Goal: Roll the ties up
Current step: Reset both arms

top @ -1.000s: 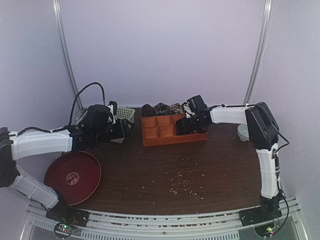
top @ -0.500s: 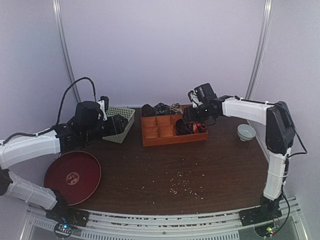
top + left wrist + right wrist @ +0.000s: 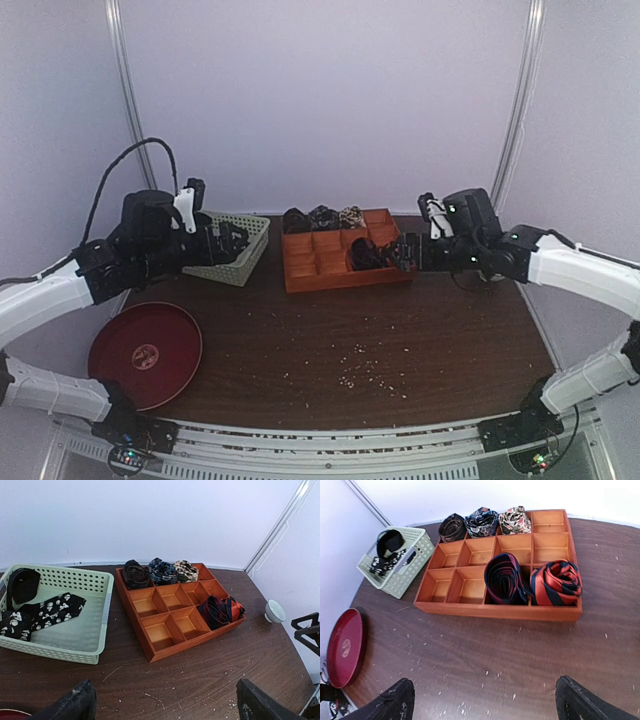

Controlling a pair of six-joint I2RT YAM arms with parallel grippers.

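Right wrist view: the dark wooden surface (image 3: pixel 520 650) carries an orange tray (image 3: pixel 495 611) divided into twelve compartments. On the left arm's side of the tray stands a pale green lattice basket (image 3: pixel 65 652). Nearer the arm bases than the tray, on that same side, lies a round red plate (image 3: pixel 342 647). It bears a pale emblem at its centre that is too small to read.

Five rolled ties sit in the tray. A red-and-dark striped coil (image 3: pixel 557 582) fills the tray's near corner compartment on the right arm's side. A navy coil with thin red stripes (image 3: pixel 504 579) stands on edge in the compartment just beside it. Along the tray's far row are a dark brown coil (image 3: pixel 452 527), a dark blue patterned coil (image 3: pixel 481 521) and a pale floral coil (image 3: pixel 514 520).

Inside the basket beside the tray, a black tie with white speckles (image 3: pixel 50 611) lies unrolled, next to a black coil (image 3: pixel 24 584).

A small pale bowl (image 3: pixel 274 611) rests on the tray's right-arm side. Pale crumbs (image 3: pixel 360 365) dot the surface in front of the tray.

The left jaws and the right jaws both stand wide apart, grasping nothing, short of the tray.
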